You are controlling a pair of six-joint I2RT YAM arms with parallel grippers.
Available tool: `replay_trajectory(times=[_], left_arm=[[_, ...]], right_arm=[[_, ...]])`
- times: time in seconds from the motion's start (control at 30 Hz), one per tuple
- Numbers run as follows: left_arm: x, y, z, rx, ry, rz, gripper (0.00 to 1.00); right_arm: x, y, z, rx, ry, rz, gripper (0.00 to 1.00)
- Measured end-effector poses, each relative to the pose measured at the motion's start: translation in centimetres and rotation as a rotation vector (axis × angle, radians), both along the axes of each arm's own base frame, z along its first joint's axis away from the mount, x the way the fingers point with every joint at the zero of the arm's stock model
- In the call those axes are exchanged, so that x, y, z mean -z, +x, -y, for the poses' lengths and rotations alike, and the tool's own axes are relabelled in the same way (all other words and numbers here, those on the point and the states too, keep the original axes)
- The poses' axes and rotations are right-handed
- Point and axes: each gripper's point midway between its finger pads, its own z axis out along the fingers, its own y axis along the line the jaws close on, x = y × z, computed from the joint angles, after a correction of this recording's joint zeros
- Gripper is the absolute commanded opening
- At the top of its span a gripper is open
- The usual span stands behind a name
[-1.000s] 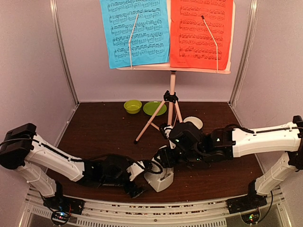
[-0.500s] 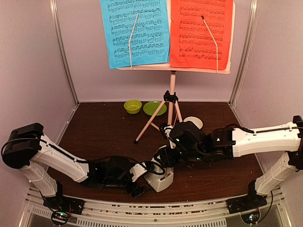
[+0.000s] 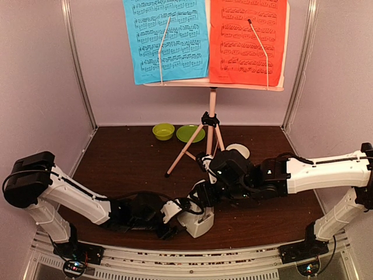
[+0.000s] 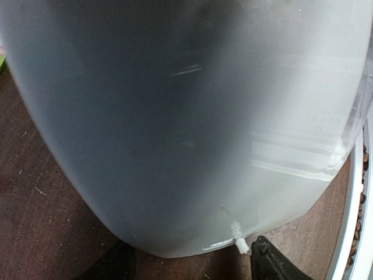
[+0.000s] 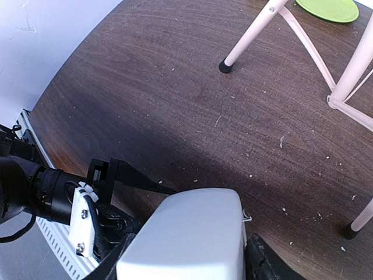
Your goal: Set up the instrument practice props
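The left pincer (image 4: 192,263) straddles the white metronome (image 3: 197,223) low down, close to the table's (image 3: 128,169) front edge; I cannot tell whether it squeezes. Open table lies behind that arm. The right pincer (image 5: 186,265) is clenched on the metronome's top. Just behind it spread the music stand's (image 3: 211,111) tripod legs, with the blue page (image 3: 166,38) and red page (image 3: 247,38) propped above.

A dark brown wooden table (image 3: 128,163), dusted with pale crumbs, carries everything. The pink music stand (image 3: 211,125) plants its black-tipped tripod feet around the middle. Behind it at the back sit a green bowl (image 3: 163,131) and, just beside it, a green plate (image 3: 190,133). A small white bowl (image 3: 238,150) lies right of the legs. The white metronome (image 3: 198,221) is near the front edge.
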Motion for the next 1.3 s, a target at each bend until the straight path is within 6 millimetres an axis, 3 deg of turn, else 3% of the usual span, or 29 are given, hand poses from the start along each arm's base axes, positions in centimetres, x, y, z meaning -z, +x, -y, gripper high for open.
replay_trajectory(times=[0.37,1.3], left_arm=[[-0.07,0.16,0.04,-0.006,0.008,0.002,0.62],[-0.95,0.17,0.20,-0.011,-0.018,0.001,0.61]], right_arm=[[-0.02,-0.10,0.22,-0.004,0.002,0.002,0.18],[-0.13,-0.05,0.51,0.017,0.012,-0.004,0.16]])
